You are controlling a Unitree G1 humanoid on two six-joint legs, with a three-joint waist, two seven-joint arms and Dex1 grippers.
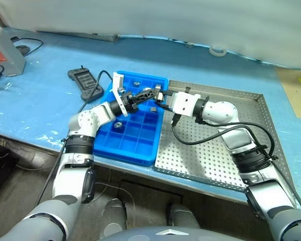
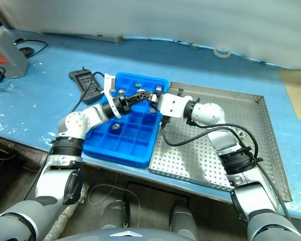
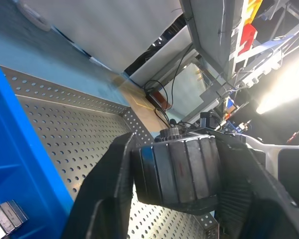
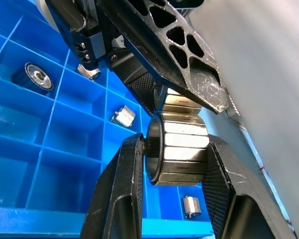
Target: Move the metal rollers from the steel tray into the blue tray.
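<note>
Parting two stuck rollers mid-air over blue tray: right pincer clamping one, left pincer closing on the other. Next: drawing right pincer away with its roller, lowering into compartment.

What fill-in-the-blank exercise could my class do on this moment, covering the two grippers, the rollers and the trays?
1. The left gripper and the right gripper meet above the ____ tray.
2. Each gripper is closed on its own metal ____.
3. The perforated tray on the robot's right is made of ____.
4. A black remote lies on the table on the robot's ____ side of the blue tray.

Missing words: blue; roller; steel; left
</note>
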